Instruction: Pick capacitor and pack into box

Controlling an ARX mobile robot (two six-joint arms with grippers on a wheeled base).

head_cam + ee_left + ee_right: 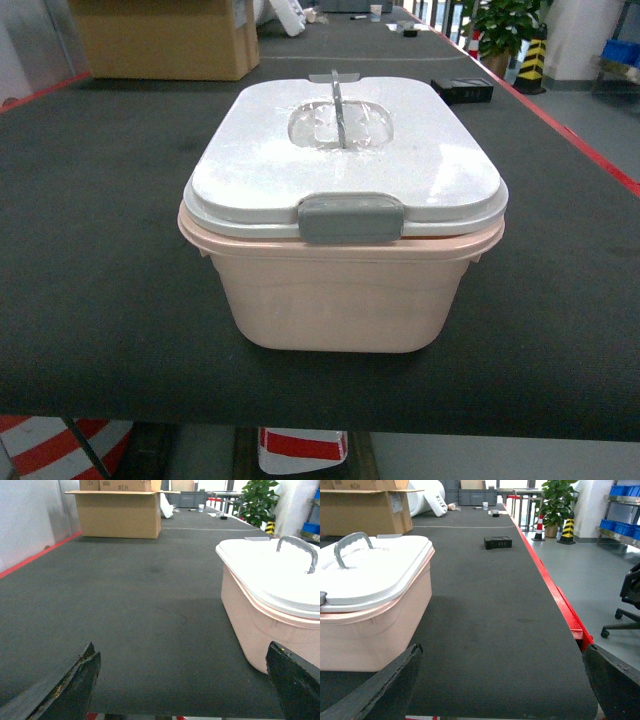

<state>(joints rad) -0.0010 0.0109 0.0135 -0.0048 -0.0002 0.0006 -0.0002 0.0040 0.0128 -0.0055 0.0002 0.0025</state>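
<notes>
- the box [340, 290], a pale pink tub, is being seen standing upright near the front edge of the dark table [90, 250], in the middle of the head view.
- the box is being covered by its white lid [260, 170], which is sitting flat on the rim.
- a grey latch [350, 217] is being shown folded down over the lid's front edge, touching the rim.
- the grey handle [338, 105] is being seen raised upright over the clear recess in the middle of the lid.
- the capacitor is not being shown in any of the three views; whether it is inside the closed box cannot be told.
- the left gripper [185, 680] is being held low over the table's front edge, just to the left of the box, with its jaws spread wide and nothing between them.
- the right gripper [502, 680] is being held low on the other side of the box, its jaws likewise spread wide apart around bare table.
- neither gripper is being shown in the head view.
- a brown carton [165, 38] is being seen at the far left of the table, well apart from the box.
- a small black case [498, 543] is lying flat farther back on the right side, near the red table edge.
- a potted plant [555, 502] is being seen standing on the floor beyond the table's right side.
</notes>
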